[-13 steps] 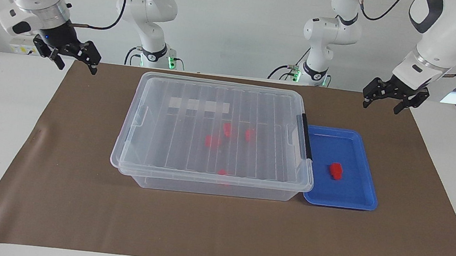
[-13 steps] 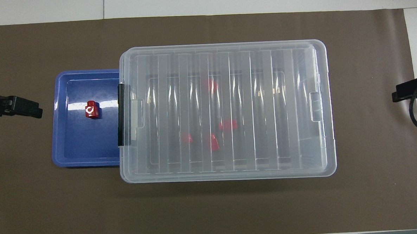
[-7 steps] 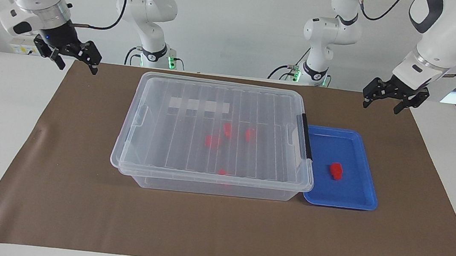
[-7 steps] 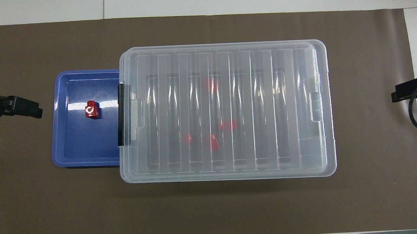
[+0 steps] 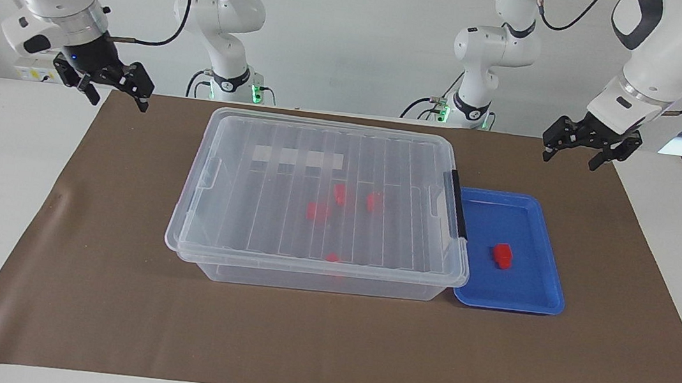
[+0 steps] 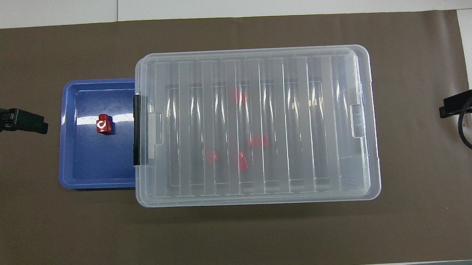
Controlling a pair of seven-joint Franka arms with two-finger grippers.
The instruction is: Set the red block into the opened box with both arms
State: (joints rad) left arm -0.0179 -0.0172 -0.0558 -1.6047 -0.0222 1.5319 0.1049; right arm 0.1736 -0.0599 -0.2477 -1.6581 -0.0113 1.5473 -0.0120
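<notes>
A red block (image 5: pixel 502 255) (image 6: pixel 104 124) lies alone in the blue tray (image 5: pixel 528 299) (image 6: pixel 86 175), beside the box on the left arm's end of the table. The clear box (image 5: pixel 242 270) (image 6: pixel 366 190) sits mid-table with its ribbed lid on and its black clip (image 5: pixel 459 205) facing the tray. Several more red blocks (image 5: pixel 318 211) show through the lid. My left gripper (image 5: pixel 570 161) (image 6: pixel 28 123) hangs open in the air over the mat's edge by the tray's end. My right gripper (image 5: pixel 118 104) (image 6: pixel 454 108) hangs open over the mat's other end. Neither holds anything.
A brown mat (image 5: pixel 109 306) covers the table under the box and tray. Two idle white arms with green-lit bases (image 5: pixel 231 86) stand at the robots' edge of the table.
My right gripper has crept a little toward the box. The left gripper, box, tray and blocks have not moved.
</notes>
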